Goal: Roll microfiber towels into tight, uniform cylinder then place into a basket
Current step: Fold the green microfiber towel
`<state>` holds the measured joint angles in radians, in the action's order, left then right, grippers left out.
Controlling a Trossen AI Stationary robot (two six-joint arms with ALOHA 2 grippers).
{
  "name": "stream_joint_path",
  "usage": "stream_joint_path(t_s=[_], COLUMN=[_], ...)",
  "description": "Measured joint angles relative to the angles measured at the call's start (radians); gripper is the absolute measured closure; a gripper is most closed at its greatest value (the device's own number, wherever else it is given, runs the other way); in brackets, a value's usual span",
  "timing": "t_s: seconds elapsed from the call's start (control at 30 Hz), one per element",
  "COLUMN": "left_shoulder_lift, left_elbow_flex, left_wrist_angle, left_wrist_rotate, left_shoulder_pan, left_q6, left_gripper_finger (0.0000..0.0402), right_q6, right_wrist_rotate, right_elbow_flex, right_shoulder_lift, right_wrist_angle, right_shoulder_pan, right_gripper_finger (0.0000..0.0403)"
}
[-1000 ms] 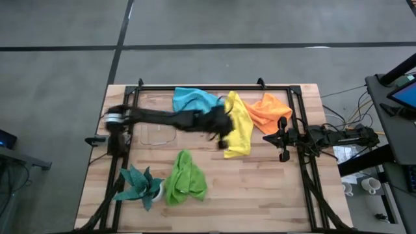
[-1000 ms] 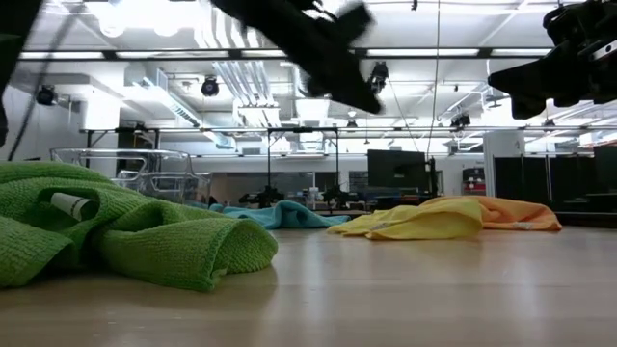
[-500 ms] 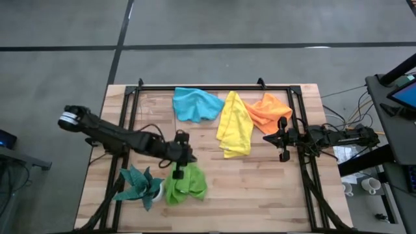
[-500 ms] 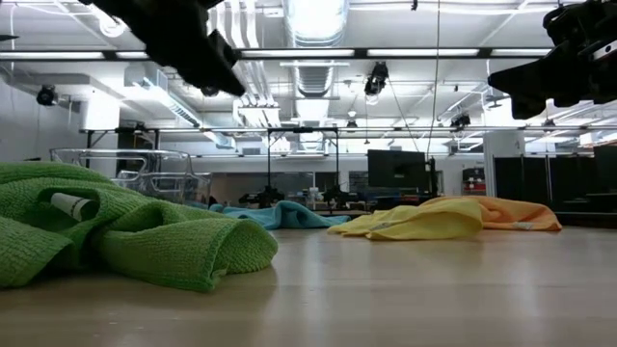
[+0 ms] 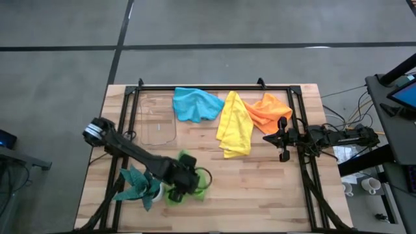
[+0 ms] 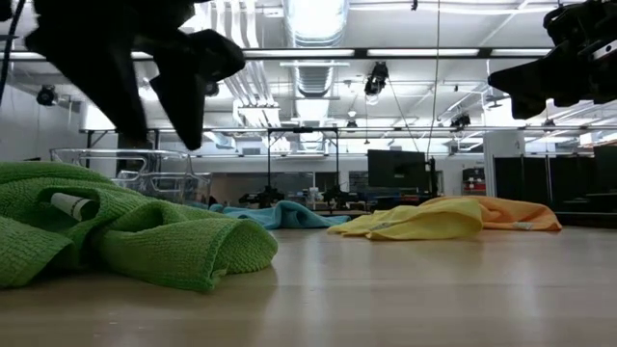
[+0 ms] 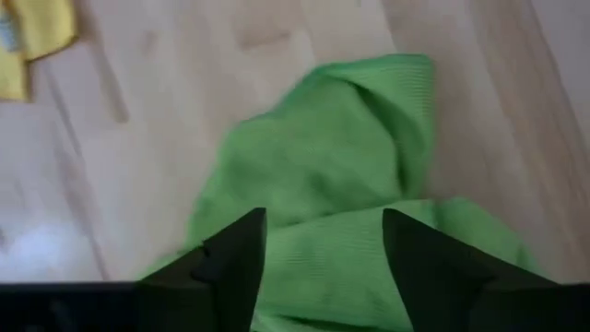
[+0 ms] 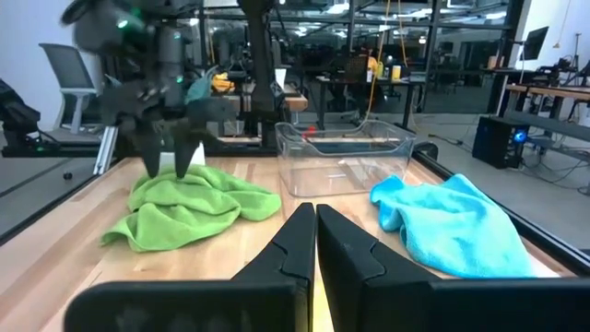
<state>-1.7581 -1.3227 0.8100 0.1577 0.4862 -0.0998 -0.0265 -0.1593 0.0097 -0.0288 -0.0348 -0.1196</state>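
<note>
Wooden slats make up the table (image 5: 260, 188), ringed by a black metal frame (image 5: 214, 87) on a grey floor. Seen from above, the lime green towel (image 5: 195, 190) lies crumpled at about 7 o'clock on the table, just beside a teal plant (image 5: 138, 183). The left gripper (image 5: 184, 182) hangs over that towel. At 12 o'clock lie the blue towel (image 5: 195, 104), yellow towel (image 5: 235, 127) and orange towel (image 5: 268, 110), the yellow overlapping the orange; the clear basket (image 5: 158, 121) sits at 10 o'clock. The right gripper (image 5: 281, 138) waits at 3 o'clock, well apart from the green towel, with bare wood between.

From table height, the green towel (image 6: 125, 231) bulks in soft folds, the left gripper's fingers (image 6: 183, 92) spread wide just above it.

Past the left wrist's fingers (image 7: 235, 263), parted wide, ribbed green towel (image 7: 323, 175) fills the gap.

The right wrist view shows its own fingers (image 8: 295, 242) pressed together, holding nothing, and the basket (image 8: 346, 161) standing between green and blue towels.
</note>
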Motion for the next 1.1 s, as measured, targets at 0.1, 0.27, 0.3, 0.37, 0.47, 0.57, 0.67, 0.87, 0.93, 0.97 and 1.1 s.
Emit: stream_joint_path(t_s=[0.1,0.27,0.3,0.37,0.47,0.57,0.67,0.87,0.93,0.97,1.1], left_shoulder_lift=[-0.056,-0.084,-0.084,-0.083,-0.08,-0.079,-0.082,-0.083,-0.083,-0.083,-0.083], left_elbow_flex=[-0.044,-0.046,-0.045,-0.045,-0.045,-0.042,-0.037,-0.008,0.001,0.003,0.007], left_wrist_angle=[0.057,0.07,0.076,0.08,0.124,0.164,0.167,0.169,0.168,0.168,0.168], left_wrist_rotate=[0.0,-0.001,0.0,0.011,0.024,0.018,0.003,-0.014,-0.021,-0.021,-0.017], left_shoulder_pan=[0.029,0.069,0.074,0.08,0.084,0.085,0.085,0.085,0.085,0.085,0.085], left_q6=[-0.002,-0.083,-0.101,-0.133,-0.182,-0.205,-0.205,-0.209,-0.216,-0.225,-0.236], left_gripper_finger=[0.0192,0.0192,0.0192,0.0192,0.0192,0.0192,0.0191,0.0191,0.0191,0.0191,0.0192], right_q6=[0.0,0.0,0.0,0.0,0.0,0.0,0.0,0.0,0.0,0.0,0.0], right_wrist_rotate=[0.0,0.0,0.0,0.0,0.0,0.0,0.0,0.0,0.0,0.0,0.0], right_elbow_flex=[0.0,0.0,0.0,0.0,0.0,0.0,0.0,0.0,0.0,0.0,0.0], right_shoulder_lift=[0.0,0.0,0.0,0.0,0.0,0.0,0.0,0.0,0.0,0.0,0.0], right_wrist_angle=[0.0,0.001,0.001,0.001,0.001,0.001,0.001,0.001,0.001,0.001,0.001], right_shoulder_pan=[0.0,0.0,0.0,0.0,0.0,0.0,0.0,0.0,0.0,0.0,0.0], right_gripper_finger=[0.0394,0.0394,0.0394,0.0394,0.0394,0.0394,0.0394,0.0394,0.0394,0.0394,0.0394])
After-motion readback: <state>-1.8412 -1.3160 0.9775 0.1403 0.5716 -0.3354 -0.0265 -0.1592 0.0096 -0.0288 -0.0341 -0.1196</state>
